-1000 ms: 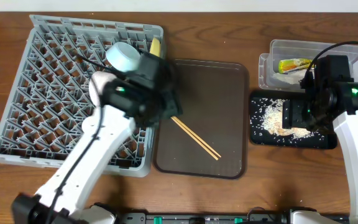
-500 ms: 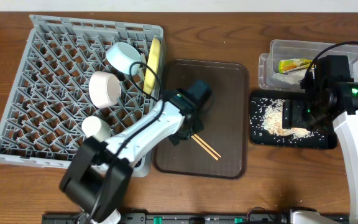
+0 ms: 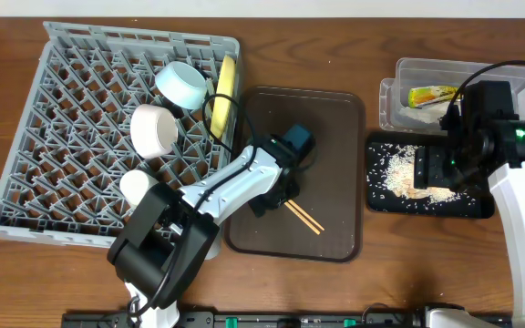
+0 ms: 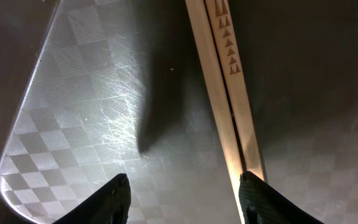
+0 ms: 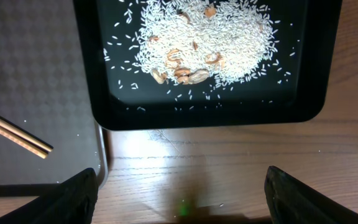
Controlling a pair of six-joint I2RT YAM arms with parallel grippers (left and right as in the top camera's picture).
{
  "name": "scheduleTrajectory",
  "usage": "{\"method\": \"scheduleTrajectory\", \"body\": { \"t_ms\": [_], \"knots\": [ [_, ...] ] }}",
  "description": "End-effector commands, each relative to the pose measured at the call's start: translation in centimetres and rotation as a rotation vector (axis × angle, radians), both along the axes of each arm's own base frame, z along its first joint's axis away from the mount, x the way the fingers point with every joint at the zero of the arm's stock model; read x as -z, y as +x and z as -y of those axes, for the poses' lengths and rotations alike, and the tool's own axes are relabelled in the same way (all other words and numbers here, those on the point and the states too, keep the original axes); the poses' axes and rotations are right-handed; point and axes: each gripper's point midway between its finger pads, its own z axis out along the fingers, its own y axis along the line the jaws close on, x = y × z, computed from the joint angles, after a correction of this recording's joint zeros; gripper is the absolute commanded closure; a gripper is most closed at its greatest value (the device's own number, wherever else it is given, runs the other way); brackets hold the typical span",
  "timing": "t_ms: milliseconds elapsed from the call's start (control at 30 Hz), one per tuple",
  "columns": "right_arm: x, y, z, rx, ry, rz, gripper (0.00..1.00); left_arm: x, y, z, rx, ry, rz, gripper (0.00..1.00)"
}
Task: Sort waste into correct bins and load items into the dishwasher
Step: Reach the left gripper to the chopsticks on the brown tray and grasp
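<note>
The wooden chopsticks [image 3: 301, 217] lie side by side on the dark brown tray [image 3: 331, 118]. My left gripper [image 3: 276, 196] hangs low over their upper end. In the left wrist view it [image 4: 185, 199] is open, and the chopsticks [image 4: 225, 93] run under its right fingertip. The grey dish rack [image 3: 80, 146] holds the light-blue bowl [image 3: 182, 84], the pale-yellow plate [image 3: 223, 96], the white bowl [image 3: 153, 129] and the small white cup [image 3: 139, 187]. My right gripper [image 5: 182, 199] is open and empty over bare wood beside the black tray [image 5: 210, 115] of rice and scraps [image 5: 204, 43].
The clear tub [image 3: 468, 68] at the back right holds the snack wrapper [image 3: 433, 94]. The black tray [image 3: 381, 200] sits just in front of it. The tissue is out of view. The brown tray's corner [image 5: 42, 81] and the chopstick tips [image 5: 17, 134] show in the right wrist view.
My left arm has swung from the rack's right edge over to the brown tray and come down at the chopsticks. The right arm has not moved.
</note>
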Motion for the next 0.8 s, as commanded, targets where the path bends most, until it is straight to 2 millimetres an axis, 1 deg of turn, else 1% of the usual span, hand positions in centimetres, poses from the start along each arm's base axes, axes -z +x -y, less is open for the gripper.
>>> {"method": "scheduleTrajectory", "body": {
  "t_ms": [0, 100, 267, 433, 767],
  "knots": [
    [-0.8, 0.2, 0.6, 0.035, -0.007, 0.029, 0.16, 0.9, -0.3, -0.6, -0.018, 0.037, -0.013, 0.43],
    [-0.8, 0.2, 0.6, 0.035, -0.007, 0.029, 0.16, 1.4, -0.2, -0.5, -0.018, 0.039, -0.014, 0.43],
    [-0.8, 0.2, 0.6, 0.035, -0.007, 0.029, 0.16, 1.4, 0.2, -0.2, -0.018, 0.027, -0.001, 0.43],
    [-0.8, 0.2, 0.6, 0.035, -0.007, 0.029, 0.16, 1.5, 0.0, -0.3, -0.017, 0.031, -0.004, 0.43],
    [-0.8, 0.1, 0.6, 0.035, -0.007, 0.026, 0.16, 3.1, -1.6, -2.0, -0.024, 0.078, -0.037, 0.43]
  ]
}}
